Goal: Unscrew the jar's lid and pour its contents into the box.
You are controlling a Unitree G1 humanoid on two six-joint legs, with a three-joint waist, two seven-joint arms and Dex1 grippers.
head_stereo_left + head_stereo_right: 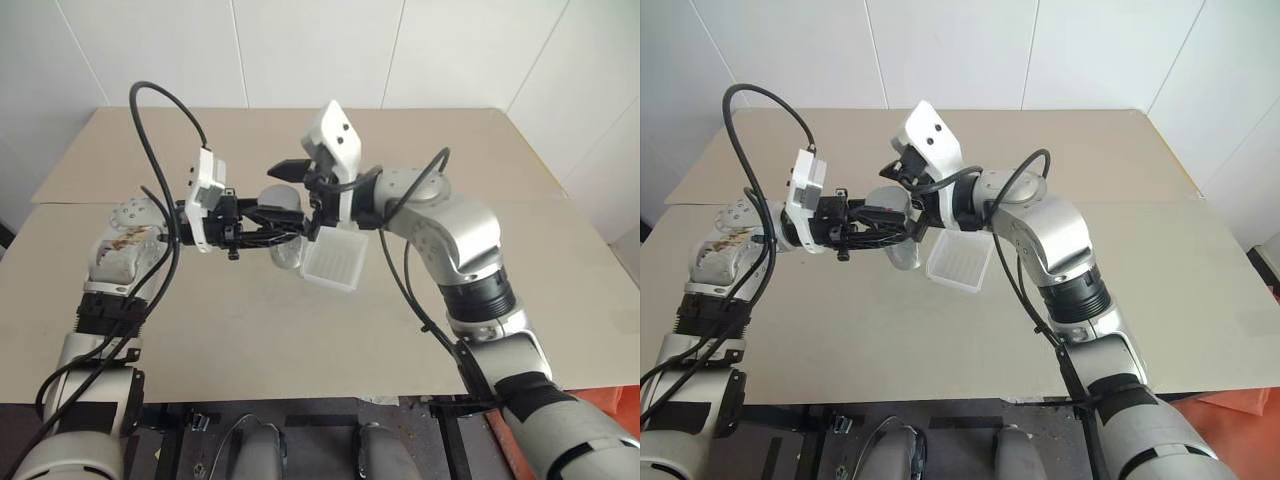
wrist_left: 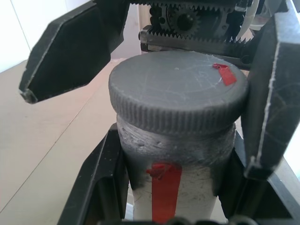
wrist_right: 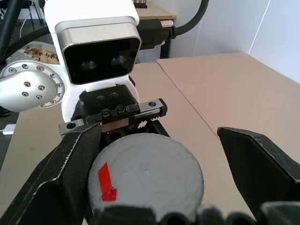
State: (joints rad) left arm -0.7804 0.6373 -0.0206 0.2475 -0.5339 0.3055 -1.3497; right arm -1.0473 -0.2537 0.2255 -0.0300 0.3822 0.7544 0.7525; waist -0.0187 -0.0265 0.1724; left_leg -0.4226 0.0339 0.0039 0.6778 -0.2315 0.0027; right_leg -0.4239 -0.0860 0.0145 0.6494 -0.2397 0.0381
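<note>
The table (image 1: pixel 250 330) lies below my arms, and the box (image 1: pixel 333 262) rests on it just under my right gripper (image 3: pixel 154 154). My left gripper (image 2: pixel 173 187) is clamped on the jar (image 2: pixel 176 154), held up off the table. My right gripper's fingers (image 3: pixel 70 164) stand wide apart either side of the lid (image 3: pixel 147 176), not gripping it.

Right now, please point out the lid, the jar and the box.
lid (image 2: pixel 178 89): left wrist view, on its flat top.
jar (image 2: pixel 187 154): left wrist view, on its wall under the lid.
box (image 1: pixel 958 262): right eye view, on its ribbed floor.
</note>
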